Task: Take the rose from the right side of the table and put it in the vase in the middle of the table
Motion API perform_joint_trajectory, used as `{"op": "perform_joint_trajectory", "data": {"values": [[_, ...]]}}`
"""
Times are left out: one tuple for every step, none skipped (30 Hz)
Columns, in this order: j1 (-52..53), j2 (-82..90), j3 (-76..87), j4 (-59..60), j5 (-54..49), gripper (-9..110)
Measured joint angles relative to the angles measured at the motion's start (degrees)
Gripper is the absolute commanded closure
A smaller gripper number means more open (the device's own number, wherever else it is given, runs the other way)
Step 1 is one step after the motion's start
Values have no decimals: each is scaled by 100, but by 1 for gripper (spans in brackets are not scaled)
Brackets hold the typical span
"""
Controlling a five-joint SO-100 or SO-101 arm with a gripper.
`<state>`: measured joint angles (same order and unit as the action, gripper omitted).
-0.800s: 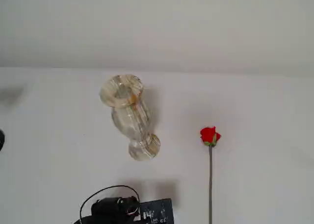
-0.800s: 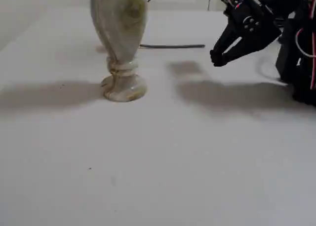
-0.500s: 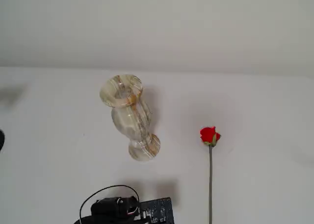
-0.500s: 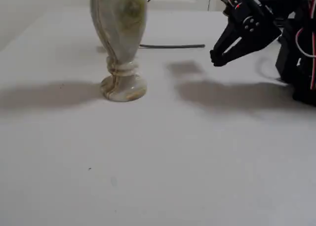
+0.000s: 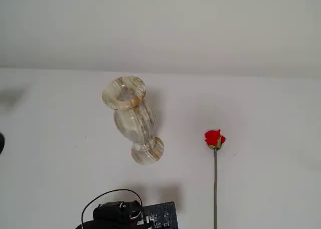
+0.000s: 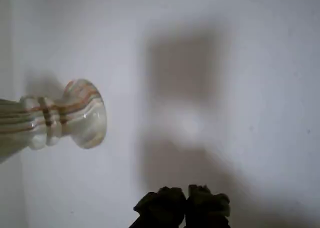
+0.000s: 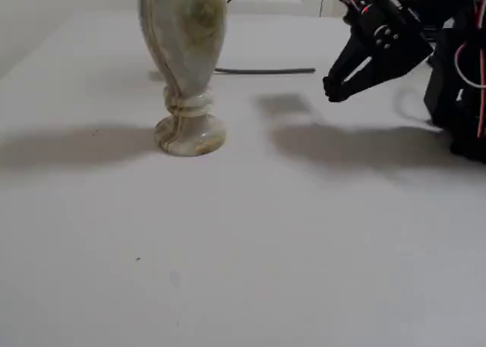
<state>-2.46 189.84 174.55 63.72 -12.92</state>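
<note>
Reach step, nothing grasped. Gripper [image 7: 332, 91] jaws together, empty, above table [image 7: 250, 233]. Rose [image 5: 214, 139] lies flat, well right of upright vase [image 5: 131, 119]. You swing toward stem, spread jaws, descend.

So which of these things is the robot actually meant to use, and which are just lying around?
For the job:
- the small red artificial rose on its long thin stem, lying on the table
- the cream marbled-stone vase, standing upright
- the black two-finger gripper, shut and empty
- the plain white table

Just lying about:
- nothing that I can make out
</note>
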Motion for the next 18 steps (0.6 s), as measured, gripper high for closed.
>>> {"op": "perform_joint_trajectory", "data": {"values": [[0,0,0,0,0,101],[0,0,0,0,0,101],[0,0,0,0,0,101],[0,0,0,0,0,101],[0,0,0,0,0,101],[0,0,0,0,0,101],[0,0,0,0,0,101],[0,0,0,-18,26,101],[26,0,9,-79,53,101],[62,0,35,-141,88,101],[114,0,53,-202,141,99],[149,0,53,-255,193,97],[211,0,53,-299,255,95],[299,0,53,-316,369,93],[396,0,26,-316,483,90],[466,0,0,-334,562,86],[562,0,-62,-343,677,83],[677,0,-176,-360,844,81]]}}
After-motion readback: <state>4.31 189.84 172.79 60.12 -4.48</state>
